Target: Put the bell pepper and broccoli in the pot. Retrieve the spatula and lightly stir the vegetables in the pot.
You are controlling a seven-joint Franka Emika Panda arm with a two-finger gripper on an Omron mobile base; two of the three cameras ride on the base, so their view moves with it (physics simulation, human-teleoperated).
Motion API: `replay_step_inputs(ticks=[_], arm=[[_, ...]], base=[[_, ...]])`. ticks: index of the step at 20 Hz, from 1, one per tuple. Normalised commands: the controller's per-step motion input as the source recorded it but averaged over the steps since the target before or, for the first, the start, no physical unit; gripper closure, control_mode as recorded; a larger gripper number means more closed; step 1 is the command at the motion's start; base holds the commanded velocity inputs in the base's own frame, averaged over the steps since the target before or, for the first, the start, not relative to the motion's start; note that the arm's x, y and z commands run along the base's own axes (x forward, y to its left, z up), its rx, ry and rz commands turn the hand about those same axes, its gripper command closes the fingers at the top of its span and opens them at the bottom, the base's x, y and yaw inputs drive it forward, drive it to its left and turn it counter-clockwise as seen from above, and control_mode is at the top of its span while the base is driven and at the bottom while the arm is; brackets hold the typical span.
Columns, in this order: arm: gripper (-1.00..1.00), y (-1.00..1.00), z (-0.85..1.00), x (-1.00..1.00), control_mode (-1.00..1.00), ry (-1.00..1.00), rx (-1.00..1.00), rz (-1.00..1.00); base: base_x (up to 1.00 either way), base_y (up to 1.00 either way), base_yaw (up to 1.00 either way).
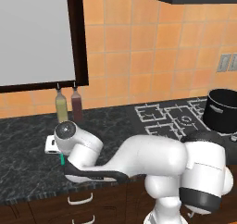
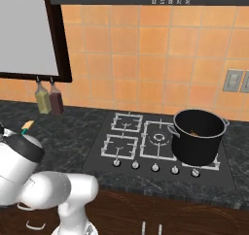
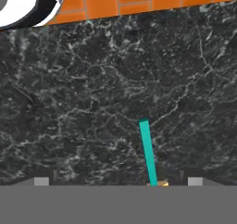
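Left to right: window (image 1: 37, 33) on the wall, two bottles (image 1: 68, 105) under its frame, then my arm bent low over the dark counter (image 1: 28, 140), then the stove (image 2: 146, 139), then the pot (image 2: 198, 137) on the right burner.

My gripper (image 3: 118, 183) is down over the counter left of the stove. Fingers (image 3: 41, 181) are spread wide, nothing between them.

Spatula (image 3: 148, 152) lies flat on the counter right under my hand. Teal handle, a bit of yellowish blade at the near end by my right fingertip. In the hand view its long axis runs almost straight away from me, slightly tilted left at the far end. It sits off-centre, toward the right finger, not midway. The base views show a teal bit beside my wrist and a yellow tip poking out beside my hand.

Pot stands well apart, far right of my hand. Something small and orange-ish is inside it; can't make out broccoli from here.

My read: vegetables likely done, I'm on the spatula pickup. Need to shift right so the handle sits centred, with the fingers closing across it.
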Motion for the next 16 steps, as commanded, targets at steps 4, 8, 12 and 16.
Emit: replay_step_inputs(ticks=[4, 8, 12, 16], arm=[[-1.0, 0.56, -0.22, 0.12, -1.0, 0.09, 0.0, 0.0], [-1.0, 0.28, -0.24, 0.05, -1.0, 0.02, 0.0, 0.0], [-1.0, 0.03, -0.36, 0.2, -1.0, 0.03, 0.0, 0.0], [-1.0, 0.0, -0.4, 0.13, -1.0, 0.02, 0.0, 0.0]], base=[[0.0, 0.0, 0.0], [0.0, 0.0, 0.0], [0.0, 0.0, 0.0], [0.0, 0.0, 0.0]])
